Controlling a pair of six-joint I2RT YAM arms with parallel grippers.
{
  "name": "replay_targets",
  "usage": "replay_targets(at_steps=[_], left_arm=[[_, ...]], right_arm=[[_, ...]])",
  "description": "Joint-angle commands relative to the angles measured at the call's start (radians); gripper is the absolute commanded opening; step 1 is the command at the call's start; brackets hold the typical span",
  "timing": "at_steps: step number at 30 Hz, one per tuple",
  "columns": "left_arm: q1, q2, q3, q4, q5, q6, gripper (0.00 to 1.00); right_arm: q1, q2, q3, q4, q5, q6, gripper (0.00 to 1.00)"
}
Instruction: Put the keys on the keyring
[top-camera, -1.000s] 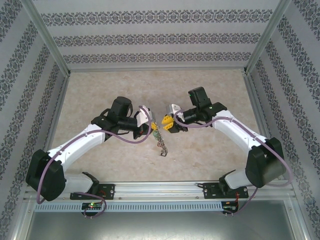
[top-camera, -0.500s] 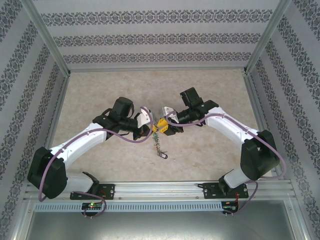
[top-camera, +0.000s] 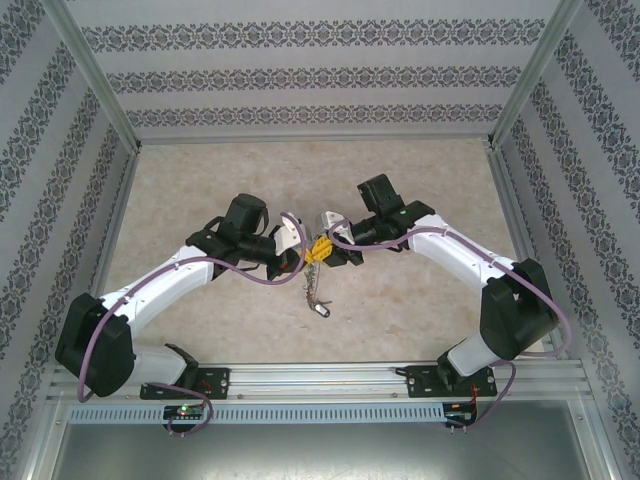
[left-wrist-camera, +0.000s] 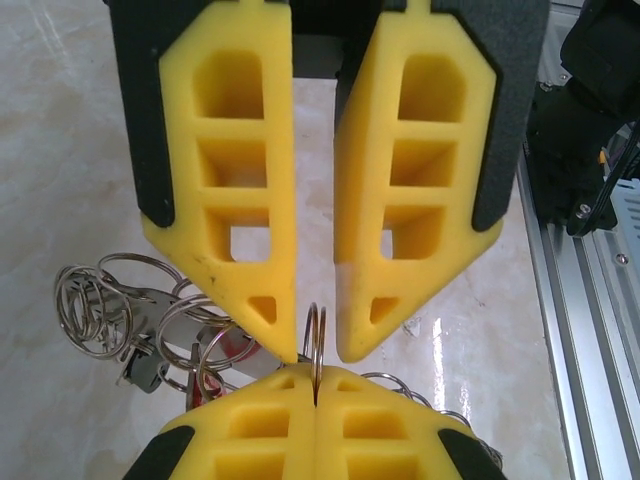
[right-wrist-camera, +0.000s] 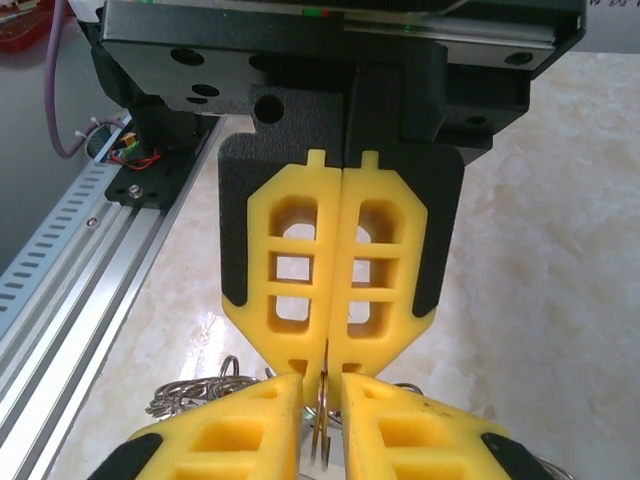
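The left gripper (left-wrist-camera: 315, 380) is clamped on the thin silvery metal ring (left-wrist-camera: 315, 338), which stands edge-on inside the slightly parted jaws of the right gripper (left-wrist-camera: 316, 352) facing it.

Quick count: two hands, the left hand (left-wrist-camera: 315, 378) and the right hand (right-wrist-camera: 322, 384), so four yellow fingers (left-wrist-camera: 240, 205) total. One big keyring (left-wrist-camera: 315, 335) between the fingertips. Small silvery rings (left-wrist-camera: 95, 305) beside the left hand: at least five, too tangled for an exact number. Keys (left-wrist-camera: 228, 343): at least two red pieces visible.

2 close wrist views share keyring (left-wrist-camera: 314, 338); overhead distant.
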Motion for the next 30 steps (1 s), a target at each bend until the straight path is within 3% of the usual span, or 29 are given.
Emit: replay_targets(at_steps=[1,6,14,17,21,24,30], left_arm=[[-0.007,-0.003,0.023,0.078,0.048,-0.026,0.0],[-0.004,-0.015,0.011,0.089,0.049,-0.031,0.0],[0.006,-0.041,-0.026,0.153,0.028,-0.084,0.04],[0.008,-0.055,-0.056,0.215,0.02,-0.124,0.12],[0.009,-0.064,-0.082,0.261,0.006,-0.147,0.14],[0.008,-0.065,-0.092,0.266,-0.009,-0.15,0.26],[0.009,-0.073,-0.112,0.3,-0.035,-0.15,0.27]], right_arm=[[0.014,0.016,0.0,0.016,-0.032,0.018,0.17],[0.01,0.01,-0.005,0.013,-0.028,0.02,0.0],[-0.04,-0.042,-0.07,0.236,-0.059,0.225,0.0],[-0.048,-0.063,-0.121,0.419,-0.068,0.374,0.0],[-0.057,-0.086,-0.173,0.606,-0.068,0.507,0.0],[-0.062,-0.095,-0.187,0.663,-0.075,0.538,0.0],[-0.068,-0.108,-0.182,0.695,-0.114,0.569,0.0]])
